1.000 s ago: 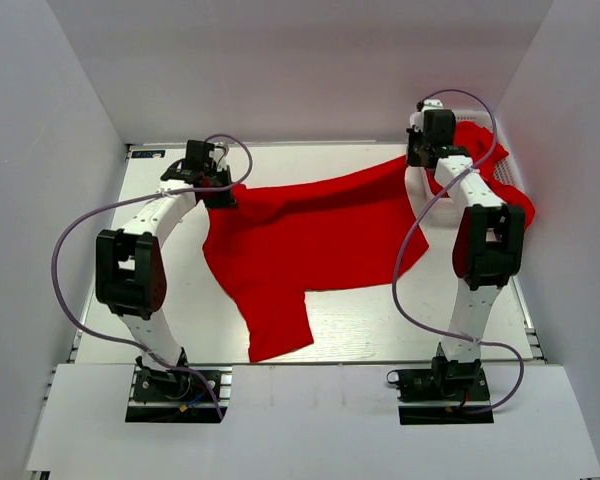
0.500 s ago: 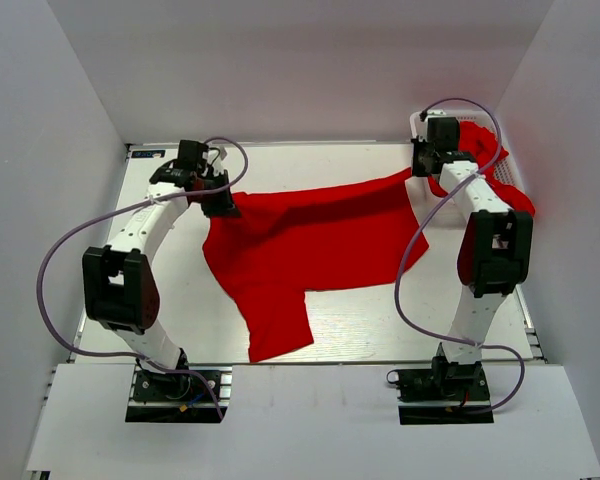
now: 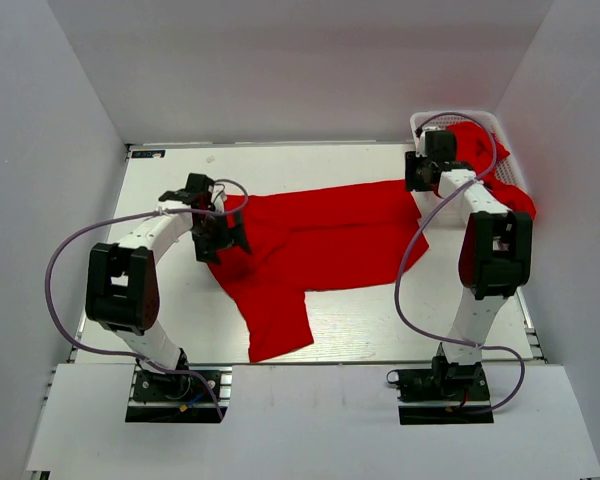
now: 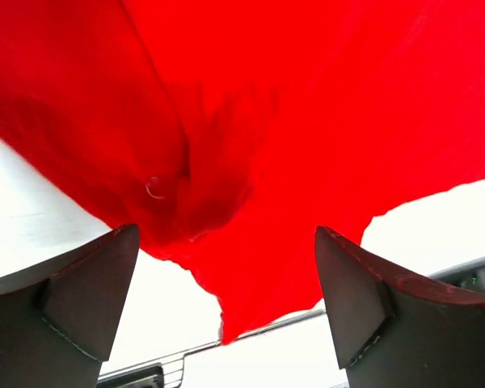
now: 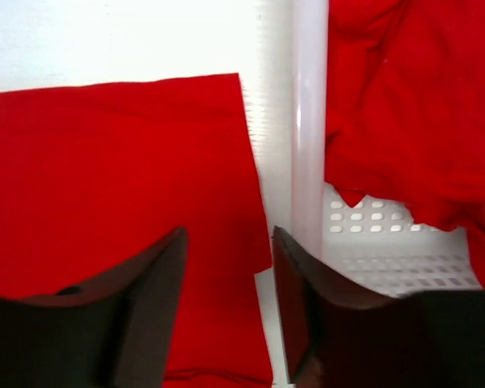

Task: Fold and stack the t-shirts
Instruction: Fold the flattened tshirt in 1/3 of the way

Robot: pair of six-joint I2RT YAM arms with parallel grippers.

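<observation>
Now left gripper [image 4: 225, 238] gapes over the bunched t-shirt [image 3: 330, 235]; right gripper [image 5: 229, 238], likewise spread, above its corner.

Worktop [image 3: 300, 160] bare along the far edge, down the left side and at the near right: open passage there. Centre covered by a flat bright red cloth t-shirt [image 3: 330, 235], low. White plastic mesh basket [image 5: 309, 121] fills the far right corner, heaped with more red shirts [image 3: 485, 150]. Right gripper [image 3: 416, 174] hangs just beside the basket wall, fingers [image 5: 303, 315] parted; tight there. White enclosure walls [image 3: 70, 120] close three sides.
</observation>
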